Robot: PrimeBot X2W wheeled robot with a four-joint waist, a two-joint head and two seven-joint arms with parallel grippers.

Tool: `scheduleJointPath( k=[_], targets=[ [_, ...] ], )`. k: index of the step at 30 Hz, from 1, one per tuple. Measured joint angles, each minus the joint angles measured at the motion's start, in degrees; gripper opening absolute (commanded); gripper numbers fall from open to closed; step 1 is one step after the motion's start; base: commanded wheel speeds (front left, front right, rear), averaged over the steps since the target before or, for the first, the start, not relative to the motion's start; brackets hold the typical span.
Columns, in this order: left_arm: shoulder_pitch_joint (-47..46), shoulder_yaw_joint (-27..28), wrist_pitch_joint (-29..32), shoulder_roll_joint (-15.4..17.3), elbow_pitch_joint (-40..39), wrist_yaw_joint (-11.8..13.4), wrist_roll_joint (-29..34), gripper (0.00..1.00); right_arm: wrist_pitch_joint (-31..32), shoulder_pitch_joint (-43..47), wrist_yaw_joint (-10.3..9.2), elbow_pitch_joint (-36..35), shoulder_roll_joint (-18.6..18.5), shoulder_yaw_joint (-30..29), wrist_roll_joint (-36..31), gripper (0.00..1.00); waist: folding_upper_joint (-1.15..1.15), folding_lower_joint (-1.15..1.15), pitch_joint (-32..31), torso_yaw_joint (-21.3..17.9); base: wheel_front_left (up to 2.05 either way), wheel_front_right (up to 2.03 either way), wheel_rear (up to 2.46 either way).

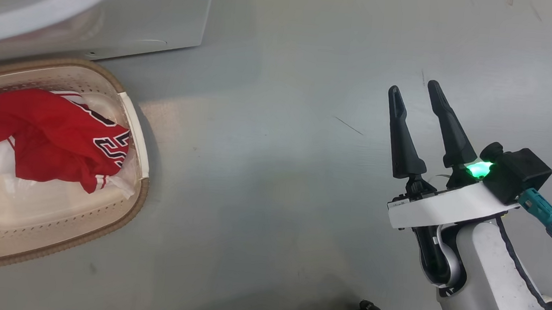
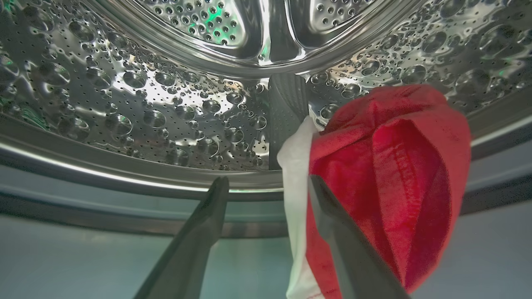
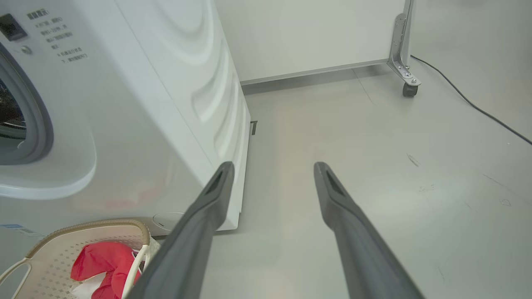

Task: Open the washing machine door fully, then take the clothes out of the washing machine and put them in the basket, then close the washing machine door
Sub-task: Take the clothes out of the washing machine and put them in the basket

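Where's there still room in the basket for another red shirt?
The near half of the basket is bare, between the red shirt and its near edge. The far half, by the washing machine, is crowded with that shirt. The floor between the basket and the right gripper is bare too.

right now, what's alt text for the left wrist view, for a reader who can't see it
A bunched red jersey with white trim sits at the front lip of the perforated steel drum of the washing machine, against one finger of the open left pincer. The other finger is bare.
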Motion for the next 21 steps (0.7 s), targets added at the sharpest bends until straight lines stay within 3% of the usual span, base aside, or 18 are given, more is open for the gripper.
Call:
scheduleJointPath(
  k=[21],
  targets=[
    [-7.84, -1.13, 2.48, 0.84, 8.21, 0.56, 0.13, 1.0, 0.0, -0.65, 0.0, -0.25, 0.48, -0.62, 0.01, 1.0, 0.0, 0.0, 2.49, -2.4, 0.0, 0.0, 0.0]
  ],
)
